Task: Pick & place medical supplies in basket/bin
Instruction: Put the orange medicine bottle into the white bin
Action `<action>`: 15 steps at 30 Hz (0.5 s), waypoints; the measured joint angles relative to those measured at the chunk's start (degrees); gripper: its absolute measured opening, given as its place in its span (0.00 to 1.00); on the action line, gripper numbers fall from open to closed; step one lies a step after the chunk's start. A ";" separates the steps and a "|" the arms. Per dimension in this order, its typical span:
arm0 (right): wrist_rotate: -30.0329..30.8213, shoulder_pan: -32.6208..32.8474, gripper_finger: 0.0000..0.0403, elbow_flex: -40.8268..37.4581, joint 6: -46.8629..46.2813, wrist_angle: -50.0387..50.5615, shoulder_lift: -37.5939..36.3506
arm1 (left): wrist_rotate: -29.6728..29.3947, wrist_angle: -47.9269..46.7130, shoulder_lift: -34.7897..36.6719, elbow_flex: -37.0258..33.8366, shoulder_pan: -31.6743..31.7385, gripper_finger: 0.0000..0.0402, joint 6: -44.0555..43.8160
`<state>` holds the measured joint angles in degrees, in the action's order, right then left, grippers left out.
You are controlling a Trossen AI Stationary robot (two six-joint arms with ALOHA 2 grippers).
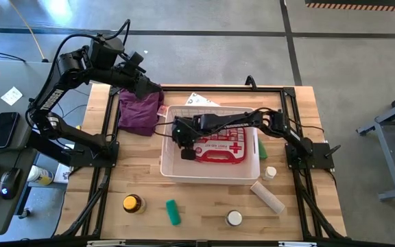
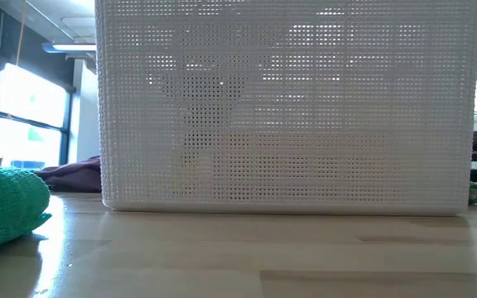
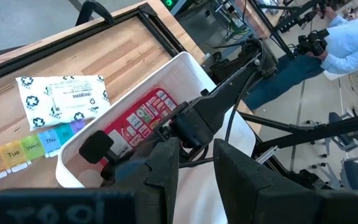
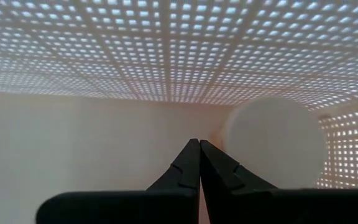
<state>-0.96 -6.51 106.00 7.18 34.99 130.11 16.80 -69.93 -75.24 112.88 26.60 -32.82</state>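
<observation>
The white basket (image 1: 171,165) stands mid-table with the red first-aid pouch (image 1: 226,145) lying in it. My right gripper (image 1: 184,145) reaches into the basket from the table's right, pointing steeply down, left of the pouch. Its fingers (image 4: 199,149) are shut, with a white round thing (image 4: 275,146) just beside them. My left gripper (image 1: 153,89) hangs high over the table's far left, above the purple cloth (image 1: 138,113). It is open (image 3: 196,155) with nothing between its fingers. The white printed packet (image 3: 61,99) and the rainbow pill organizer (image 3: 23,149) lie behind the basket. My right gripper's shut fingertips (image 4: 191,155) stand close to the basket's inner floor and to the white round thing. Whether they touch either, I cannot tell.
On the near part of the table lie an amber bottle (image 1: 133,204), a green tube (image 1: 173,212), a white-capped bottle (image 1: 234,218) and a beige roll (image 1: 267,197). A small bottle (image 1: 271,172) stands right of the basket. A person (image 3: 350,37) is beyond the table.
</observation>
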 joint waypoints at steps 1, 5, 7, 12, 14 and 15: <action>0.67 -0.11 0.00 0.00 -0.02 -0.29 0.04 | 0.00 0.00 0.00 0.00 0.00 0.33 0.00; 2.21 -0.70 0.00 0.00 -1.95 -1.34 0.06 | 0.00 0.00 0.00 0.00 0.00 0.33 -0.02; 2.66 -1.04 0.00 0.00 -3.17 -1.94 0.06 | 0.01 0.00 0.00 0.00 0.00 0.33 -0.03; 4.80 -1.33 0.00 -0.02 -4.11 -2.88 0.06 | 0.24 -0.02 0.00 0.00 0.01 0.33 -0.06; 4.91 -1.33 0.00 -0.02 -3.94 -2.98 0.06 | 0.26 -0.02 0.00 0.00 0.01 0.33 -0.07; 4.91 -1.31 0.00 -0.02 -3.91 -2.98 0.06 | 0.26 -0.02 0.00 0.00 -0.01 0.33 -0.07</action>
<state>3.95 -7.82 105.97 3.27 32.01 130.17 17.06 -69.95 -75.24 112.88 26.59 -32.88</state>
